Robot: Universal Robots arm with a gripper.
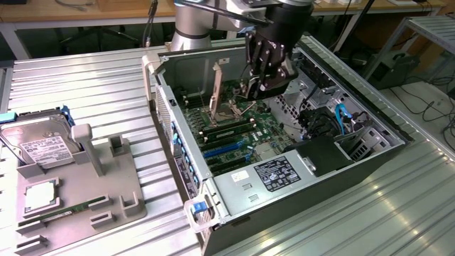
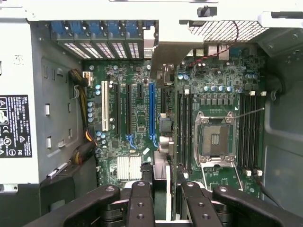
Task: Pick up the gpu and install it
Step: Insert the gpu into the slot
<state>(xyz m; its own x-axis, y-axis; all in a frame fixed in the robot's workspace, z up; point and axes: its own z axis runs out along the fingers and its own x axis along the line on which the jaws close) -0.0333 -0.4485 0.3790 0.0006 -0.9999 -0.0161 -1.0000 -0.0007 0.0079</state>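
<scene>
Over the open computer case, which is lying on its side on the ribbed metal tabletop, the pincer is hanging just above the motherboard. It is closed on the gpu. In the wrist view the card is seen edge-on, a thin strip running between the black fingers, with its silver end bracket pointing toward the case's rear slot openings. The card is hovering above the board, apart from it, and lying roughly parallel to and just beside the long blue expansion slot; whether it is exactly in line with that slot cannot be told.

Handling, as a judgement: the gpu is probably light and stiff, but fragile. Its flat faces carry small components and a fan, so a hold is best taken across the bare upper edge of the board, clear of the fan and of the contact edge underneath. A thin card gripped at one edge is likely to tilt or twist if it is pressed unevenly.

Toward the exterior view's left, well apart from the case, a grey fixture tray is carrying a silver hard drive and a slim green memory stick.
</scene>
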